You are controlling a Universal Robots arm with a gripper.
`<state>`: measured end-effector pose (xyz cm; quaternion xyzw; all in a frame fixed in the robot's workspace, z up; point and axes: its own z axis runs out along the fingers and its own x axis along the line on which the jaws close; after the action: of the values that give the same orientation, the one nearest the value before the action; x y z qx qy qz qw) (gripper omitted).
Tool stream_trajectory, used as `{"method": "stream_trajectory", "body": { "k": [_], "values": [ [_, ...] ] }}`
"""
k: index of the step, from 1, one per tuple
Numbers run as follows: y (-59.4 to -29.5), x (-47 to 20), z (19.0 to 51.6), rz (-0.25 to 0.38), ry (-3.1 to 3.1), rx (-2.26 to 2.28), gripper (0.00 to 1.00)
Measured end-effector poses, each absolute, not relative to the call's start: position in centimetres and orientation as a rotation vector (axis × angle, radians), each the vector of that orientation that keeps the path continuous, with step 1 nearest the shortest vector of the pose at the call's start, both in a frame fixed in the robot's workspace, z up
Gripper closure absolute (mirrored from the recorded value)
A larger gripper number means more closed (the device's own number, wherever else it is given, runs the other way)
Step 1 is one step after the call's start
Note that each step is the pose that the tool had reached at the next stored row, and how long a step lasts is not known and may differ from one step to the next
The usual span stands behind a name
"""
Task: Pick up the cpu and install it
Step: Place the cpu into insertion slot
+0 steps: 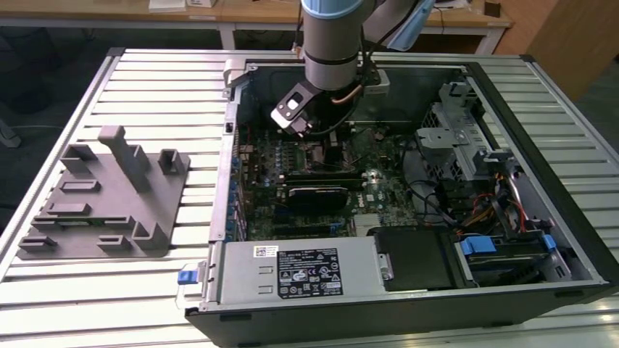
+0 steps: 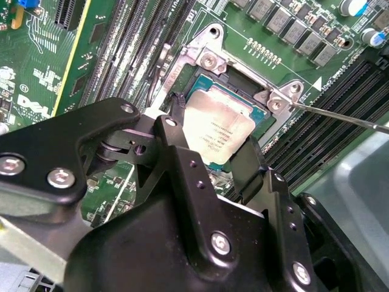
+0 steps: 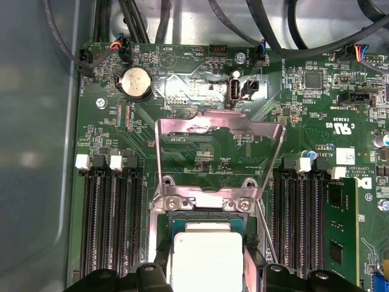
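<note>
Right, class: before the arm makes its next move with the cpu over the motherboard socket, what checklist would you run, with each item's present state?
1. The load plate is swung up off the socket: ok.
2. The lever is released, off to the side: ok.
3. The gripper is shut on opposite edges of the cpu: ok.
4. The cpu edges are parallel to the socket: ok.
5. The cpu is fully seated: cannot tell.
</note>
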<state>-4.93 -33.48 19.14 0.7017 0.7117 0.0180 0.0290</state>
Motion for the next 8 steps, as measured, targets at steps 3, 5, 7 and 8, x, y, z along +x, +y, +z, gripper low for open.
{"method": "stream_trajectory", "body": {
  "k": [3, 5, 7, 8],
  "values": [
    [-33.48, -4.89, 19.11, 0.056, 2.195, 2.165, 0.46],
    [-33.48, -4.87, 19.1, 0.056, 2.194, 2.166, 0.46],
    [-33.48, -4.86, 19.08, 0.055, 2.191, 2.169, 0.46],
    [-33.48, -4.86, 19.07, 0.055, 2.189, 2.17, 0.46]
  ]
}}
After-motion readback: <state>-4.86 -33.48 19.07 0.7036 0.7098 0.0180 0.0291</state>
